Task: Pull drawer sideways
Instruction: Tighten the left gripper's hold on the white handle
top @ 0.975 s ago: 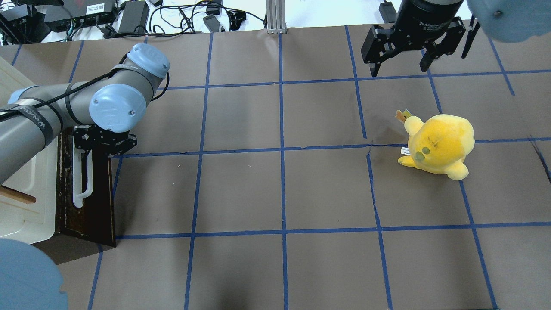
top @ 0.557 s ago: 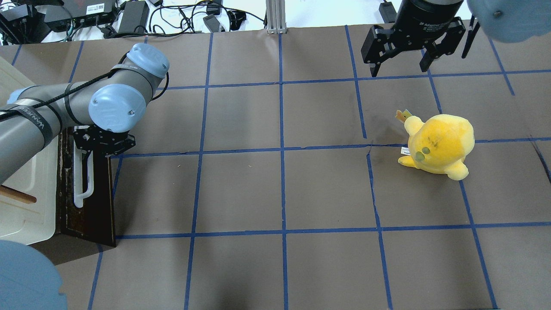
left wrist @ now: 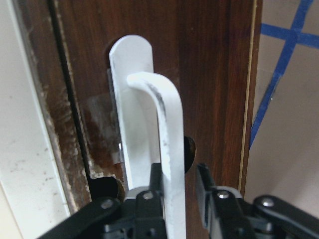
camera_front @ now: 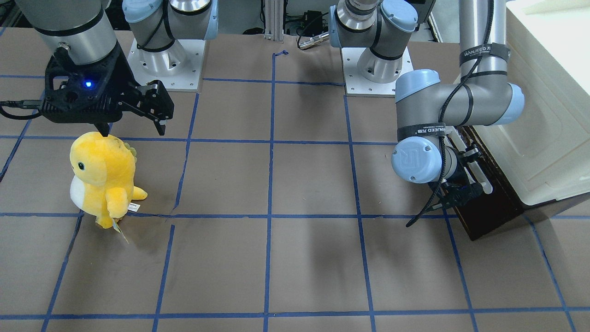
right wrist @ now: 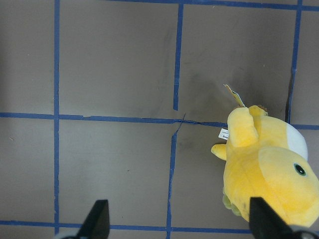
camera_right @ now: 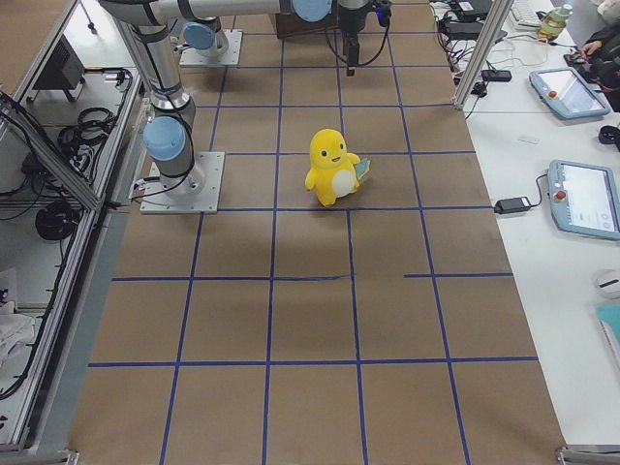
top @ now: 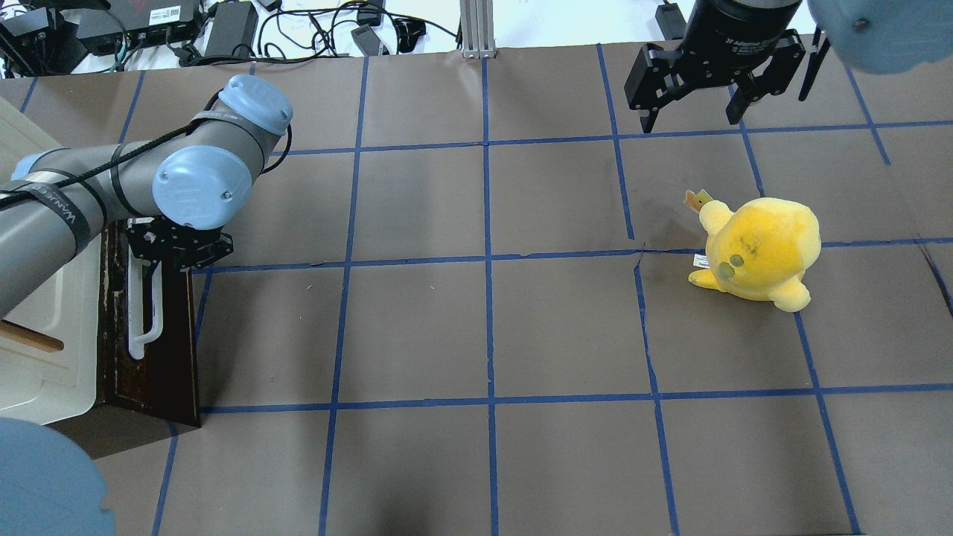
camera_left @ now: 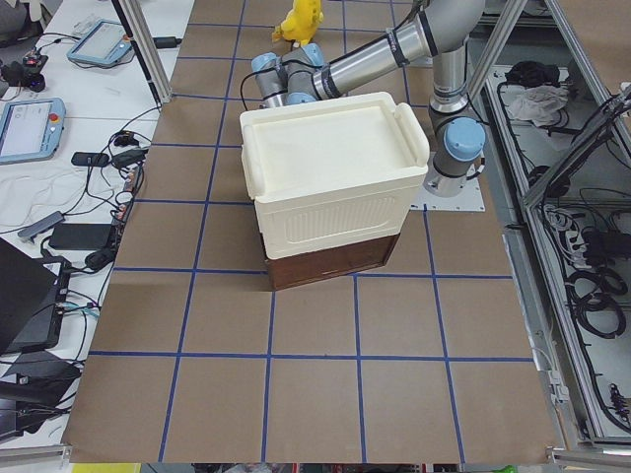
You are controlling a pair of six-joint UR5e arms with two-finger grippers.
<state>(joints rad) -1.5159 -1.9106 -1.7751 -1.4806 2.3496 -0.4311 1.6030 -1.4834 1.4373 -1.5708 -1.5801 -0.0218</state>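
The drawer [top: 160, 357] is a dark brown front with a long white bar handle [top: 141, 313], at the bottom of the cream-white cabinet [top: 45, 350] at the table's left. My left gripper [top: 175, 249] is closing around the handle's far end. In the left wrist view its fingers [left wrist: 149, 199] stand on both sides of the white bar [left wrist: 167, 144]. The front-facing view shows the same gripper at the drawer [camera_front: 488, 212]. No pale inner tray shows. My right gripper [top: 692, 112] hangs open and empty at the far right, above the table.
A yellow plush toy [top: 759, 249] stands on the right half of the table, just in front of the right gripper; it also shows in the right wrist view [right wrist: 269, 169]. The table is brown with blue tape lines. Cables and power bricks [top: 231, 30] lie beyond its far edge.
My left gripper has closed a little further while staying on the handle. The drawer shows no clear movement. The right arm and the plush toy have not moved.
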